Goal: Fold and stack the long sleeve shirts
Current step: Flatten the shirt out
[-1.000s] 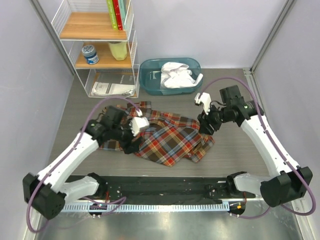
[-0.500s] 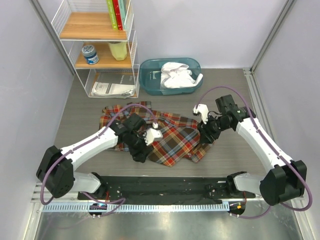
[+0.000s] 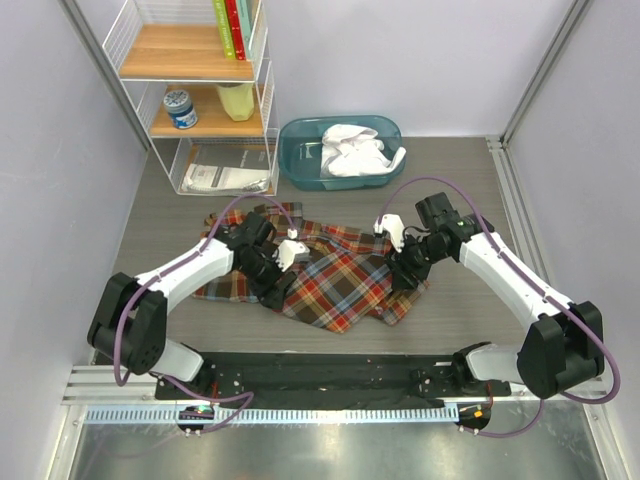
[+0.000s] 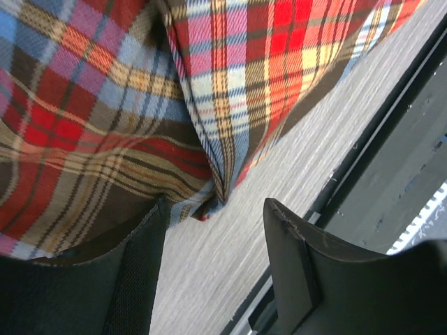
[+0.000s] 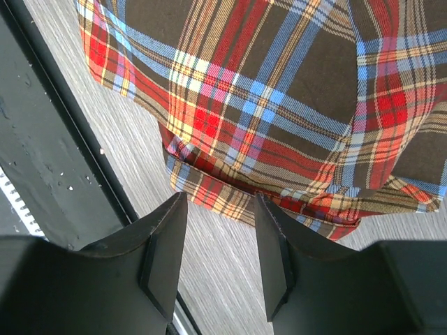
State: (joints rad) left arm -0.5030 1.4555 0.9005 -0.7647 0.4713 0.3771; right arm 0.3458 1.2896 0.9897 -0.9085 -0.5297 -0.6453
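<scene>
A wire shelf [image 3: 170,50] stands at the far left corner of the desk [image 3: 470,300], with books, a jar and papers on its levels.

The left hand [image 3: 273,287] is low over the left half of the plaid shirt [image 3: 335,285]. In the left wrist view the hand [image 4: 216,204] is partly open and grips nothing. A folded corner of the plaid [image 4: 209,105] droops into the gap. The cloth lies against the top of the left finger [image 4: 140,279] and stays off the right finger [image 4: 293,265]. Bare desk [image 4: 230,265] shows between them, and the black rail [image 4: 391,181] of the near edge runs to the right.

The plaid shirt lies crumpled and partly folded in the middle of the desk, between the two hands.

Behind it, a teal bin [image 3: 300,160] sits against the back wall, and the white shirt [image 3: 352,150] is bunched inside.

The right hand [image 3: 403,275] is at the shirt's right edge. In the right wrist view it [image 5: 221,199] is also open and holds nothing. The plaid hem [image 5: 230,181] lies just past the fingertips [image 5: 174,223], flat on the desk.
</scene>
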